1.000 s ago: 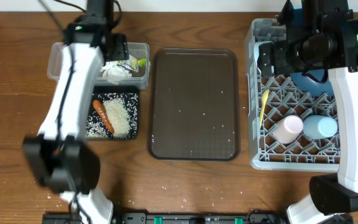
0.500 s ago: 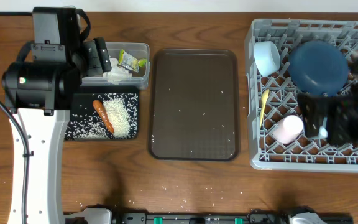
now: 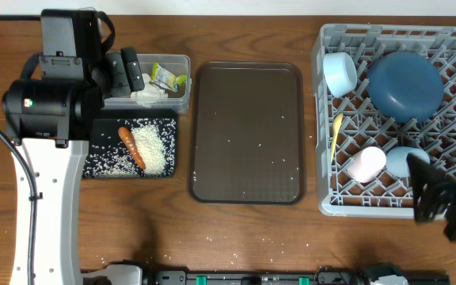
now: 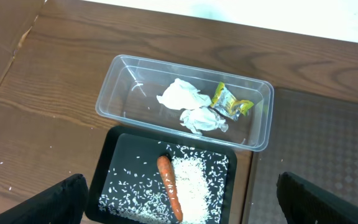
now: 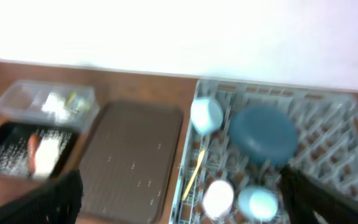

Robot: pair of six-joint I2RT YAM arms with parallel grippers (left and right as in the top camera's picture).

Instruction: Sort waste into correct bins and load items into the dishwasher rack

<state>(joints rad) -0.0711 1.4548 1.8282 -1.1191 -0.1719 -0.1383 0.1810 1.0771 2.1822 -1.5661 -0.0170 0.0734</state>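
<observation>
The grey dishwasher rack [image 3: 324, 119] at the right holds the blue plate [image 3: 406, 85], white bowl [image 3: 340, 73], yellow spoon [image 3: 336, 134], pink-and-white cup [image 3: 366, 165] and light-blue cup [image 3: 402, 161]. The clear tub [image 4: 129, 71] holds crumpled napkins [image 4: 182, 96] and the yellow-green wrapper [image 4: 229, 104]. The black tray [image 4: 114, 162] holds the carrot [image 4: 168, 186] and rice [image 4: 197, 186]. My left gripper [image 4: 185, 202] is open and empty, high above the tray and tub. My right gripper [image 5: 182, 199] is open and empty, high at the rack's front right corner [image 3: 438, 204]; its view is blurred.
The brown serving tray [image 3: 248, 133] lies between the bins and the rack with a few rice grains on it. Loose grains dot the wooden table near its front edge [image 3: 212, 237]. My left arm's white column [image 3: 50, 206] stands along the left side.
My right arm has pulled back from over the rack to its front right corner, uncovering the plate and cups. My left arm drew back from the tub earlier and has since held still.
</observation>
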